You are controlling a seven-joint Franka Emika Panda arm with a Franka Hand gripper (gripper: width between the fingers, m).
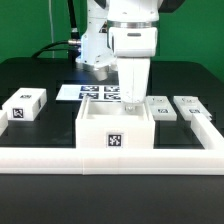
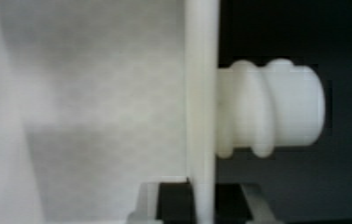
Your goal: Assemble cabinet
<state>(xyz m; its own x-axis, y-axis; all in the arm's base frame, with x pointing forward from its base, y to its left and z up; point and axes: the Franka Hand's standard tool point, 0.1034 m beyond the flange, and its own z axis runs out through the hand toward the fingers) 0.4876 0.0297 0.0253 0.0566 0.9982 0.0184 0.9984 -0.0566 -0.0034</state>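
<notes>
A black table (image 1: 40,135) fills the scene, with green backdrop showing at the far corners. Nearest the camera, the long white border rail (image 1: 60,158) runs across the front and turns back along the exterior view's right. Just behind it, near the middle, the cabinet (image 1: 100,132) stands upright with its open side up and a black-and-white tag (image 1: 115,139) on its front face.

The gripper (image 1: 133,100) reaches straight down onto the cabinet's top edge toward the exterior view's right. In the wrist view its dark fingers (image 2: 152,198) sit on either side of a thin white wall (image 2: 201,100). They appear pressed against it, though blur leaves this unsure. A ridged white peg (image 2: 276,108) juts from that wall's far side.

A tagged drawer block (image 1: 25,104) lies well apart on the exterior view's left, and two smaller white parts (image 1: 160,108) (image 1: 187,105) lie on the right. Farther back, the marker board (image 1: 90,92) lies flat behind the cabinet, before the arm's base (image 1: 95,50).
</notes>
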